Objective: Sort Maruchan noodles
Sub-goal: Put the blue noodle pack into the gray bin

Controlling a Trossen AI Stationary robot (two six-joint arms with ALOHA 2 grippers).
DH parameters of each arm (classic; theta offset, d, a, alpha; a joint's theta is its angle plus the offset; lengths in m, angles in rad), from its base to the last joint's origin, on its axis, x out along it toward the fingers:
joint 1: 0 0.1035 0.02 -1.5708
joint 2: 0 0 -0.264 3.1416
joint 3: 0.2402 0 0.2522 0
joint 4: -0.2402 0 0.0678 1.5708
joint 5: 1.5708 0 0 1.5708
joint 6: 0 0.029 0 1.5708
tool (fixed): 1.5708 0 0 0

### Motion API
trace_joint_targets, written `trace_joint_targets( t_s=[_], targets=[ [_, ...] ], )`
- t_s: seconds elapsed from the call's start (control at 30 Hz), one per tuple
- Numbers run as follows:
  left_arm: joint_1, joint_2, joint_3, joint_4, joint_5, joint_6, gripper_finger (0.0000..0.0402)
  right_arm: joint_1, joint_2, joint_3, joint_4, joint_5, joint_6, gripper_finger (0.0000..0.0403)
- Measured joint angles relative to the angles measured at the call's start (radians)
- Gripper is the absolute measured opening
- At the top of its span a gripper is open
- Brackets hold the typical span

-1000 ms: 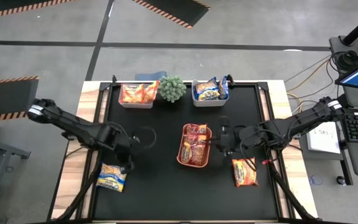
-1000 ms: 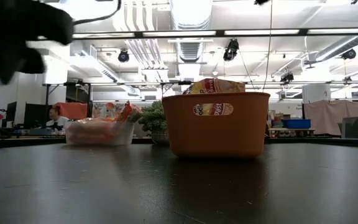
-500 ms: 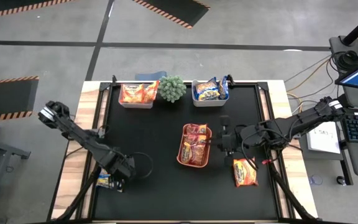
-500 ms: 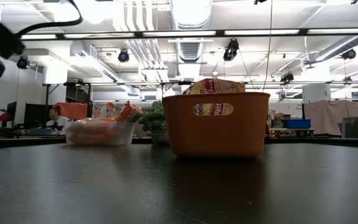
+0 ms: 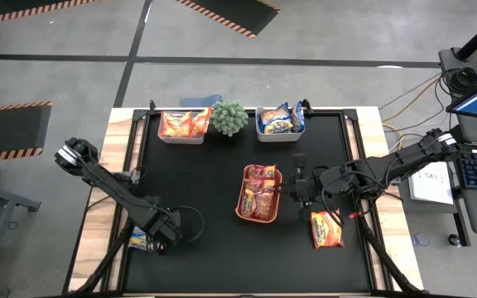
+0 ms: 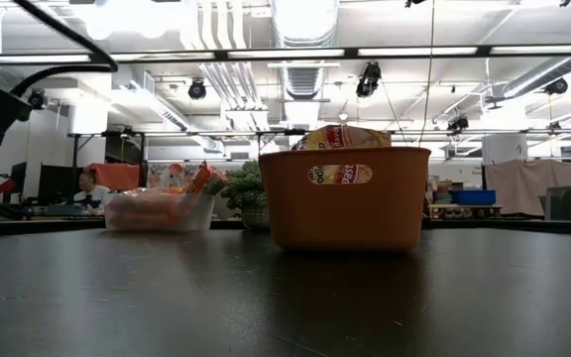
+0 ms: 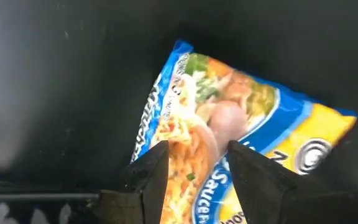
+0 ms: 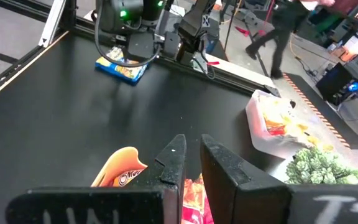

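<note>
A yellow-and-blue Maruchan packet (image 7: 241,118) lies flat on the black mat (image 5: 205,174) at the near left (image 5: 138,241). My left gripper (image 7: 197,165) points down over it. It is open, with one finger on either side of the packet's printed middle. My right gripper (image 8: 191,155) hangs shut and empty beside the orange tray (image 5: 242,207). The tray holds dark red packets (image 5: 259,194). An orange packet (image 5: 325,229) lies flat on the mat at the near right. My left gripper comes at the yellow-and-blue packet from above, with its fingertips (image 7: 151,168) over the packet's middle. Whether they touch the wrapper, I cannot tell.
At the far edge stand a clear bin (image 5: 180,126) with orange packets, a small green plant (image 5: 228,117) and a second bin (image 5: 280,121) with yellow-and-blue packets. The mat's middle holds the orange tray. Wooden table strips (image 5: 106,207) run along both sides.
My left gripper has swung toward the table's near left corner and sunk, tipping to point straight down over the yellow-and-blue packet. The packet has stayed where it was.
</note>
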State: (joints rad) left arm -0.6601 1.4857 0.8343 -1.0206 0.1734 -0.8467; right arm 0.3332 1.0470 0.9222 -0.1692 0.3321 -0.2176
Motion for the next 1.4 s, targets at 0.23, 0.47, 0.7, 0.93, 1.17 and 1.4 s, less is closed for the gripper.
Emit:
trace_joint_targets(
  t_s=[0.23, 0.47, 0.7, 0.93, 1.17, 1.4],
  targets=[
    [0.001, 0.0, -0.012, 0.02, -0.025, 0.043, 0.0092, 0.0, 0.0, 0.0, 0.0, 0.0, 0.0, 0.0038],
    [0.03, 0.0, -0.012, 0.038, -0.112, 0.092, 0.0006, 0.0, 0.0, 0.0, 0.0, 0.0, -0.002, 0.0038],
    [0.178, 0.0, -0.012, 0.112, -0.451, 0.21, 0.0001, 0.0, 0.0, 0.0, 0.0, 0.0, -0.002, 0.0038],
    [0.436, 0.0, -0.013, 0.442, -0.653, 0.44, 0.0, 0.0, 0.0, 0.0, 0.0, 0.0, -0.001, 0.0038],
    [0.623, 0.0, -0.013, 0.623, -0.576, 0.54, 0.0, 0.0, 0.0, 0.0, -0.01, 0.0, 0.0, 0.0038],
    [0.639, -0.053, 0.012, 0.55, -0.506, 0.557, 0.0005, 0.0, 0.0, 0.0, -0.017, 0.001, 0.011, 0.0038]
  ],
)
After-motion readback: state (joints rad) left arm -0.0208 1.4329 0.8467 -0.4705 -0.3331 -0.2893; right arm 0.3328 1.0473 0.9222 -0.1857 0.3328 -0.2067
